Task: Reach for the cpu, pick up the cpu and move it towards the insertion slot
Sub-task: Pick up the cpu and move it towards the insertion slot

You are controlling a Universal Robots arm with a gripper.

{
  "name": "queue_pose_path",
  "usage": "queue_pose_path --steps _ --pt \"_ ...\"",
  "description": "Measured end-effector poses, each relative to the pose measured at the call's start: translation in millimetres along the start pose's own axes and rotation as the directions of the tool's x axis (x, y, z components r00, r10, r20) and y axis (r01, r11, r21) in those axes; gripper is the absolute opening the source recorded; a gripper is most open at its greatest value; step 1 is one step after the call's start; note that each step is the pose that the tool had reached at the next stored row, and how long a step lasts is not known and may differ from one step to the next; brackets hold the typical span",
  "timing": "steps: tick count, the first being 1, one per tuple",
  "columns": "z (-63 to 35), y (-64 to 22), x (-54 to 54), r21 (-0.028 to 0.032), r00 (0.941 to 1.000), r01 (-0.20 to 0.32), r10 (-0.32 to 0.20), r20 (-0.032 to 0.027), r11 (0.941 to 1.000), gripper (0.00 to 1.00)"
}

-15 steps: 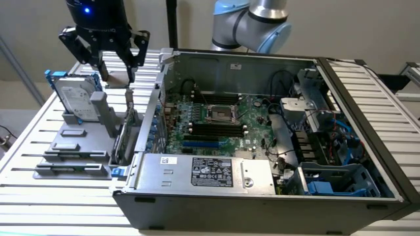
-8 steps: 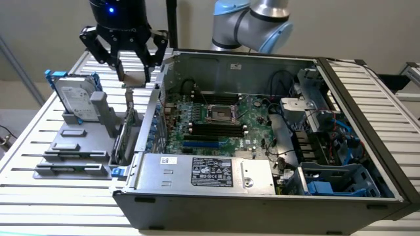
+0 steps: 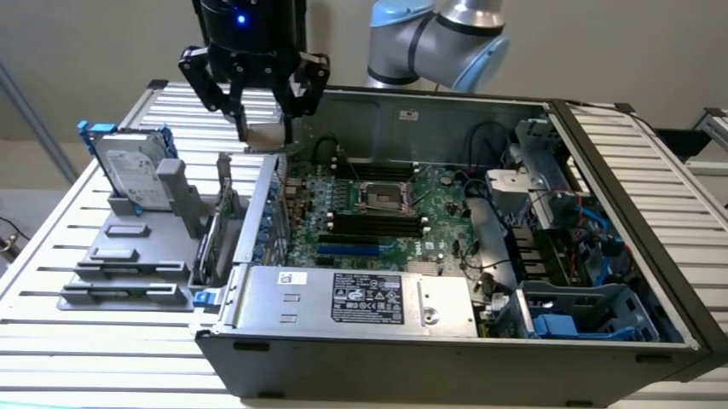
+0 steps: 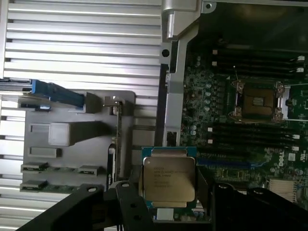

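Above the slatted metal table (image 3: 637,170), the end effector (image 3: 264,128) grips the cpu (image 4: 169,180).

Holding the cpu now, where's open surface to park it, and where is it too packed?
Bare ribbed table lies on the exterior view's right of the computer case, and in front of the grey fixture. Inside the case, around the insertion slot, it is crowded. The gripper grips the cpu.
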State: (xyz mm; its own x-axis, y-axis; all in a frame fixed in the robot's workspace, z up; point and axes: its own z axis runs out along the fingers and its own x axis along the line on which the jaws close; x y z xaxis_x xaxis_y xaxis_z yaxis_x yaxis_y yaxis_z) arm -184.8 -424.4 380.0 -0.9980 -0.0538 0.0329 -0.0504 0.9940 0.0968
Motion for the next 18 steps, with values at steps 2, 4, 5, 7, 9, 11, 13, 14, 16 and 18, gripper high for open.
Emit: queue_pose_path --steps 2,4,5,7,9,11,13,14,16,18 --pt "-0.3 -0.2 -9.4 -0.0001 1.0 0.0 0.0 0.0001 1.0 0.54" --pt "-0.6 0.0 -18.4 0.0 1.0 0.0 0.0 0.0 1.0 0.54" --pt "-0.8 0.1 -23.0 0.0001 1.0 0.0 0.0 -0.0001 1.0 0.54" --pt "-0.8 0.8 -31.9 -0.0002 1.0 0.0 0.0 0.0001 1.0 0.54" --pt "-0.8 2.0 -41.0 -0.0001 1.0 0.0 0.0 0.0001 1.0 0.54" --pt "-0.6 4.0 -50.5 0.0001 1.0 0.0 0.0 0.0 1.0 0.54" --pt "-0.2 6.5 -59.5 0.0 1.0 0.0 0.0 0.0 1.0 0.54" --pt "0.0 7.9 -64.0 0.0 1.0 0.0 0.0 0.0 1.0 0.54" --pt "0.5 10.8 -72.5 0.0 1.0 0.0 0.0 0.0 1.0 0.54" --pt "1.1 14.3 -80.7 -0.0001 1.0 0.0 0.0 0.0001 1.0 0.54"
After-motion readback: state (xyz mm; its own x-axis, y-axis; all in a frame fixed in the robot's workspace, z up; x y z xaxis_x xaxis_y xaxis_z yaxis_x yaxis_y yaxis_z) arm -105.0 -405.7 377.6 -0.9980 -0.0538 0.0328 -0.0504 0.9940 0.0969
